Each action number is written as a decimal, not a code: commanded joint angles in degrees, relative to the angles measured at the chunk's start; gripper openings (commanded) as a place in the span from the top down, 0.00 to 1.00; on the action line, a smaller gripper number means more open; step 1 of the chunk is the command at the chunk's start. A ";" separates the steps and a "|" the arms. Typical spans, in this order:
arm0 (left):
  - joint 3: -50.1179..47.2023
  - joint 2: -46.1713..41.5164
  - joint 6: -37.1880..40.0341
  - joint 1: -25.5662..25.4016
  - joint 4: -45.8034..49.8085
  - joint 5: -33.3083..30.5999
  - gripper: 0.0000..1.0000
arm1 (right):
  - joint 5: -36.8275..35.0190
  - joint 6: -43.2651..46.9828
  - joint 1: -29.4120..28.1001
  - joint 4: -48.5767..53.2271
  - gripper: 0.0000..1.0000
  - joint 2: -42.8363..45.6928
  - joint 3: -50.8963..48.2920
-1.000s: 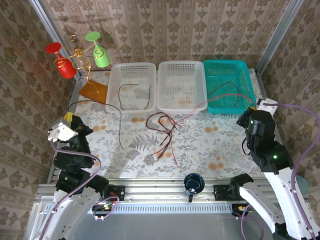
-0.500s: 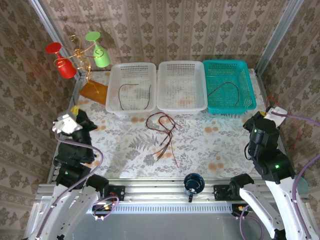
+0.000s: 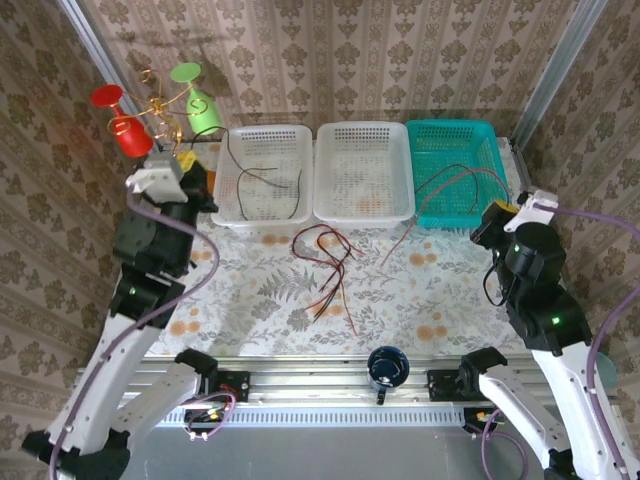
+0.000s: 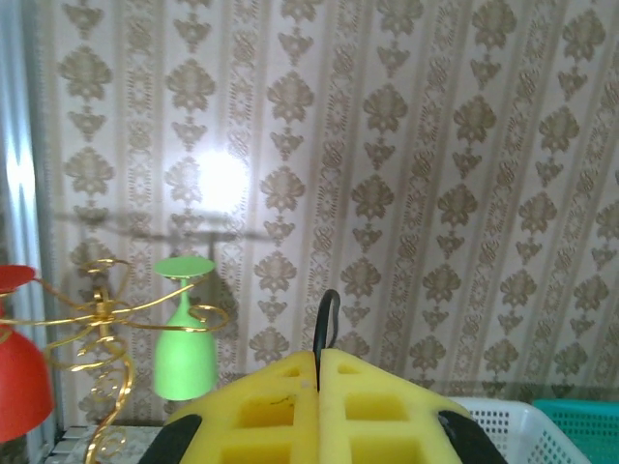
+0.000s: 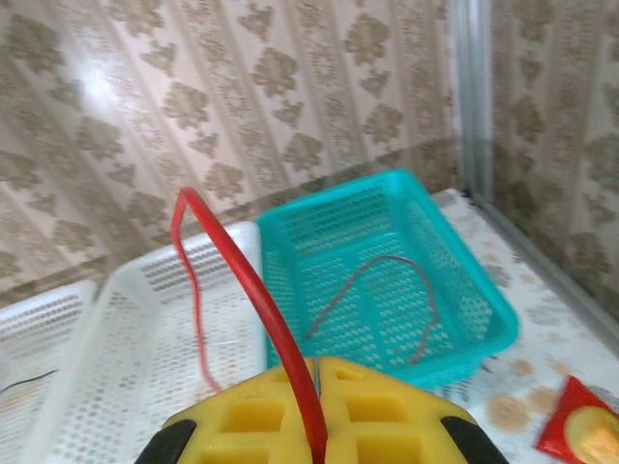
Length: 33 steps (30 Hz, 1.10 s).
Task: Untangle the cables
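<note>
Check the left gripper (image 3: 188,163) first. Its yellow foam pads (image 4: 261,411) are pressed together on a thin black cable (image 4: 325,314), whose long part rises out of the seam and bends over away from the camera. From above, this cable leaves the gripper and arches to the right. It then drops into the neighbouring white perforated basket (image 3: 262,131) on the centre basket's left. More black wire lies on that floor, and you cannot separate the strands there.

The right gripper (image 3: 495,215), to the right of the centre basket, is clenched on a thin red cable (image 5: 247,285). In the wrist view the cable rises from between the pads, bends over to the left and falls across the centre basket. From above, its long axis runs from the gripper leftward and nearer. The free end points near-left and ends at the table (image 3: 250,300), just in front of the centre basket's right corner.

A teal plastic basket (image 3: 450,124) sits just beside the centre basket's right side and holds a thin dark cable (image 5: 387,263) bowed in an arch. The tangle of red and black cables (image 3: 325,262) lies on the table in front of the centre basket, apart from both grippers.

Compared with half a second ago:
- The left gripper has travelled from the table's near-left to beside the left-hand basket.
- The right gripper has shifted left toward the centre basket.
- The tangle has not moved.
</note>
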State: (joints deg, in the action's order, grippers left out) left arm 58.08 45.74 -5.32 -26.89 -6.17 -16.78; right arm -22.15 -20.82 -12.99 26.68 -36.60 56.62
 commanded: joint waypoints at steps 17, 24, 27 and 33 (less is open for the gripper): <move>19.79 25.65 -4.68 12.63 4.00 16.93 1.00 | 21.36 2.99 0.19 -2.56 1.00 -3.22 8.11; 16.17 34.20 -7.61 11.70 7.36 20.39 1.00 | 22.02 4.03 0.23 -1.03 1.00 -4.81 11.93; 13.67 37.94 -4.44 9.44 10.32 17.36 1.00 | 22.24 4.77 0.22 -1.25 1.00 -5.53 13.85; 15.02 49.51 -0.83 6.94 20.91 15.63 1.00 | 23.84 6.01 0.23 -1.03 1.00 -8.39 19.00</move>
State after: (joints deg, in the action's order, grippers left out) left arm 71.96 91.90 -8.23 -20.03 7.16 -1.04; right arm 0.47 -16.43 -12.99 25.23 -43.92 72.60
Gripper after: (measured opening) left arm 0.053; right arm 0.077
